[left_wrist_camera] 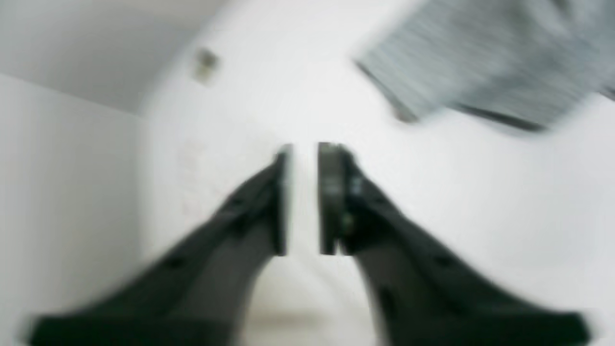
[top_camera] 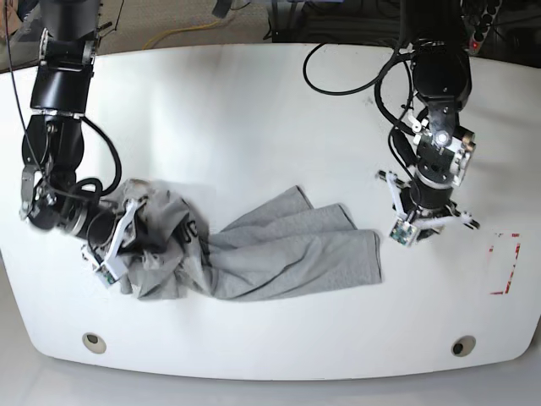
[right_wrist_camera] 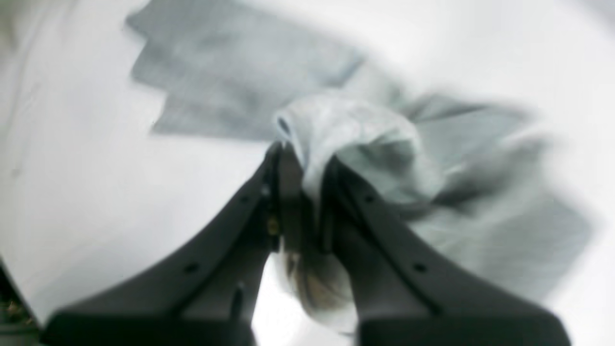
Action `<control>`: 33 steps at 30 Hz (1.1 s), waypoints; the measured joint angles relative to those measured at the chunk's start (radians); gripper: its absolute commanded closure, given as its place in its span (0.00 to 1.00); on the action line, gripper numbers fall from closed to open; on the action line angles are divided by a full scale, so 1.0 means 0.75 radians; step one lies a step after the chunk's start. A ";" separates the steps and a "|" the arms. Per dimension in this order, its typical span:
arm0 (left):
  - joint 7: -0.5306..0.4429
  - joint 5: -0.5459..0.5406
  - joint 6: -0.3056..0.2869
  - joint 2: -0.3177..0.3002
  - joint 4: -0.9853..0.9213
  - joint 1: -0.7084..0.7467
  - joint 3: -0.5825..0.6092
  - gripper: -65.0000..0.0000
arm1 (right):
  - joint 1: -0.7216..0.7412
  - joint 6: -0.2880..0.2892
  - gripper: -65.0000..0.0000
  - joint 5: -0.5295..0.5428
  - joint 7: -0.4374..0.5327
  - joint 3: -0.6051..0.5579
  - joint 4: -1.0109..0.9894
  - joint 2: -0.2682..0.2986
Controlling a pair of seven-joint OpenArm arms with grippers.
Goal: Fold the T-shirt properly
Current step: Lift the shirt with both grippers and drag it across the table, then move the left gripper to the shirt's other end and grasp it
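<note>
My right pincer (right_wrist_camera: 307, 202), near left, grips the bunched grey T-shirt (top_camera: 296, 254) on the counter (top_camera: 254, 338); my left pincer (left_wrist_camera: 302, 192) is empty and nearly shut, far right. I should spread the cloth gently before folding.

- The black left gripper with pale metal fingers (left_wrist_camera: 305, 199) hangs jaws downward, slightly parted, at three o'clock in the base view.
- The black right gripper with pale metal fingers (right_wrist_camera: 307, 202) is closed on grey cloth at eight o'clock.
- Both black jointed arms reach down from twelve o'clock, well apart.
</note>
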 measured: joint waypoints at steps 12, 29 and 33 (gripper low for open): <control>-0.009 -0.022 -0.001 0.287 -0.320 -0.174 -0.113 0.21 | -0.109 -0.002 1.00 0.004 0.021 0.021 0.048 -0.025; -0.010 -0.266 0.022 0.289 -0.791 -0.456 -0.569 0.21 | -0.106 -0.002 1.00 0.005 0.020 0.022 0.046 -0.026; -0.010 -0.393 0.025 0.273 -0.907 -0.486 -0.570 0.22 | -0.106 -0.003 1.00 0.005 0.023 0.022 0.046 -0.040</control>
